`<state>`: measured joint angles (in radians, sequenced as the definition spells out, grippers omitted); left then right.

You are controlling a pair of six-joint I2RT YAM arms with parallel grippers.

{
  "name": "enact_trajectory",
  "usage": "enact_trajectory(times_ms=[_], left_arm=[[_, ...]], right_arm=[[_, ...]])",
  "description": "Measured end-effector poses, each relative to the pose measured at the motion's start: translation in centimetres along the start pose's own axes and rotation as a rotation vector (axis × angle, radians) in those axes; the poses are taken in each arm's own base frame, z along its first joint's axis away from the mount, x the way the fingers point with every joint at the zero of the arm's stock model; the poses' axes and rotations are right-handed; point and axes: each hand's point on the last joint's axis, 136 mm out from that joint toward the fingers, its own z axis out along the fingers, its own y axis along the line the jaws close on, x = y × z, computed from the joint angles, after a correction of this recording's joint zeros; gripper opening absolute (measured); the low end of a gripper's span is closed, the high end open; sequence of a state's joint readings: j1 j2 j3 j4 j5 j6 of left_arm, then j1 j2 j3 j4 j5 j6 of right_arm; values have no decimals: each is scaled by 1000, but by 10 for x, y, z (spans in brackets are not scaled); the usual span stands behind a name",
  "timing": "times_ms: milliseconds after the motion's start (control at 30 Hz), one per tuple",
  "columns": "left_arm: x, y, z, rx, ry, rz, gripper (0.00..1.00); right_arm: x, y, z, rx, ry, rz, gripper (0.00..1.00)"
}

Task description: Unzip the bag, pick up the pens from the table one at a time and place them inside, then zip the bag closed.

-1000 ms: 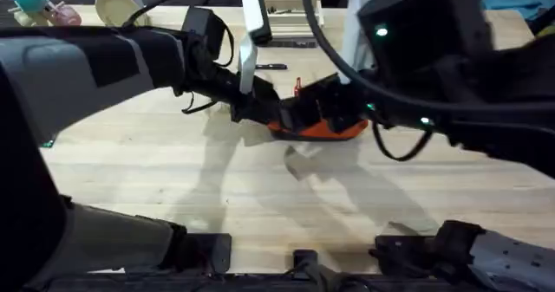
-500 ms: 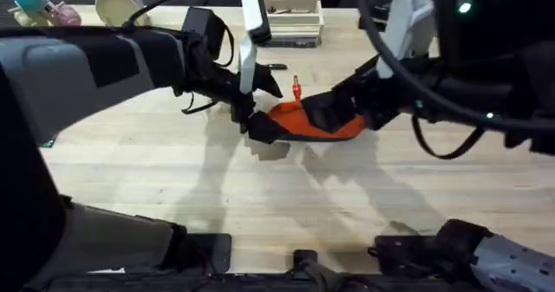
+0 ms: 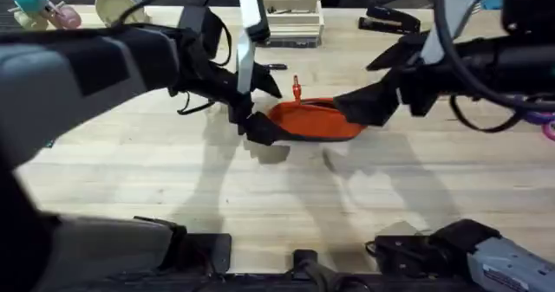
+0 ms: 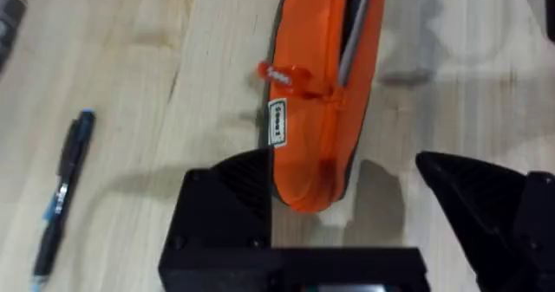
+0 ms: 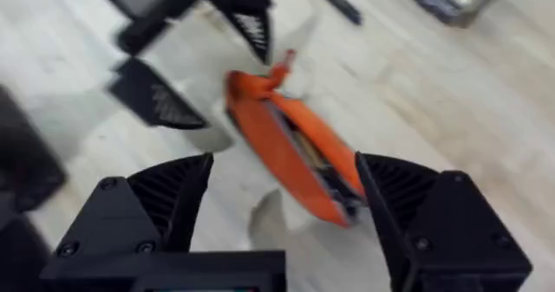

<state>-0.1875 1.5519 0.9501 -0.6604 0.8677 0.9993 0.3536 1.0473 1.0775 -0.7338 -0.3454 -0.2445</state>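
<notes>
Orange bag [image 3: 314,120] lying on the pale wooden counter [image 3: 260,188] near mid-scene, zipper line uppermost, small red zipper pull [image 3: 296,87] standing up at the far left end. Zipper parted along most of the length in the left wrist view, with a grey strip visible inside the slot. Left end effector [image 3: 257,110] spread wide around the bag's left end, both fingers held apart from the pouch. Right end effector [image 3: 375,103] spread wide just beside the bag's right end, fingers apart from the fabric, nothing held. Black pen [image 3: 275,67] lying flat on the counter beyond the bag, near the left arm; seen as a pen with blue tip [image 4: 62,195] in the left wrist view. Black stapler [image 3: 388,20] at the far edge.
</notes>
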Motion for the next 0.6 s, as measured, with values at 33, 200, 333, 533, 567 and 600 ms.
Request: enact_trajectory(times_ms=[33,200,333,533,567,600], left_arm=[[-3,-1,-3,-7,-5,10,993],[-21,-6,-18,-52,-33,73,993],[-26,-7,-22,-64,-41,90,993],[-26,-7,-22,-65,-39,90,994],[-26,-7,-22,-66,-38,90,994],[-26,-7,-22,-66,-38,89,994]], right_arm=[[1,-6,-1,16,-1,-9,997],[4,-28,-7,80,6,-173,997],[4,-29,-7,82,15,-389,997],[4,-29,-7,81,20,-522,997],[4,-29,-7,81,21,-534,997],[4,-29,-7,81,21,-542,997]])
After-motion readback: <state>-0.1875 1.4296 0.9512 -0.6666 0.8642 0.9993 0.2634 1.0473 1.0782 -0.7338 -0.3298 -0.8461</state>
